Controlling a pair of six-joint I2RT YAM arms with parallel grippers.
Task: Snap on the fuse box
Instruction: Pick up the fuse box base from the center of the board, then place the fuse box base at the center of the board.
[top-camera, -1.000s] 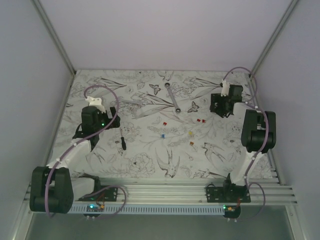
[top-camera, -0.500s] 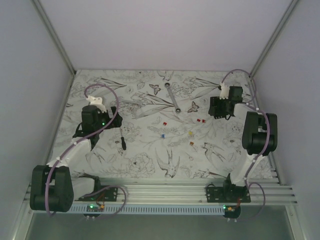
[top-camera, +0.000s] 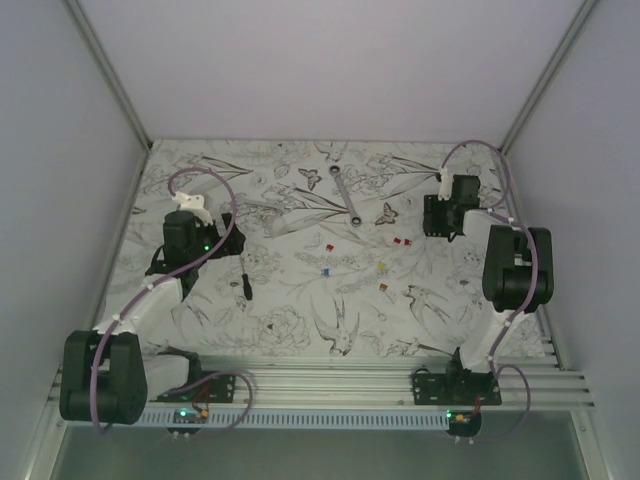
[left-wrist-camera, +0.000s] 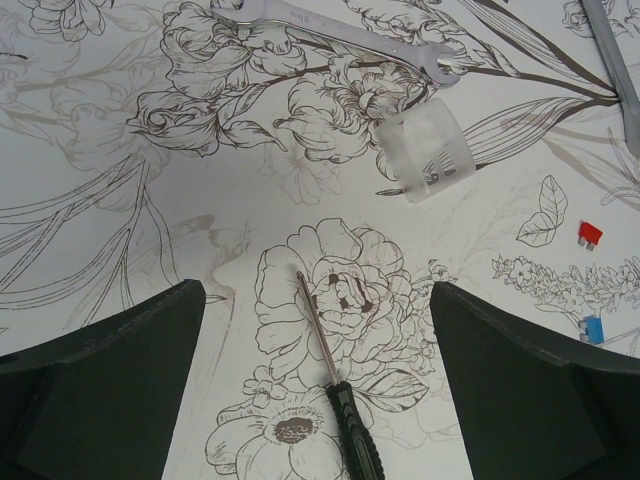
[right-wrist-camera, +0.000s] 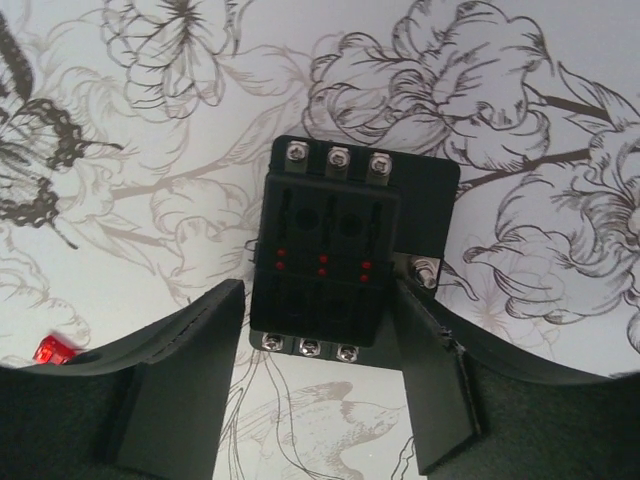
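The fuse box (right-wrist-camera: 330, 230) is a black block with screw terminals at both ends and small red dots; it lies flat on the flowered mat with no cover on it. My right gripper (right-wrist-camera: 318, 300) is open, its fingers on either side of the box's near end, a thin gap showing at the left finger. In the top view my right gripper (top-camera: 440, 215) partly hides the box. A pale translucent cover (left-wrist-camera: 425, 150) lies apart near the mat's middle (top-camera: 283, 225). My left gripper (left-wrist-camera: 318, 300) is open and empty above a screwdriver (left-wrist-camera: 335, 385).
A wrench (top-camera: 346, 195) lies at the far middle, and also shows in the left wrist view (left-wrist-camera: 330, 30). Small loose fuses lie scattered mid-mat: red (top-camera: 402, 241), blue (top-camera: 324, 271), yellow (top-camera: 380, 266), orange (top-camera: 383, 287). The screwdriver (top-camera: 243, 278) lies by the left arm. Walls close in both sides.
My right gripper has tipped down and shifted slightly toward the front over the fuse box. The left arm has not moved.
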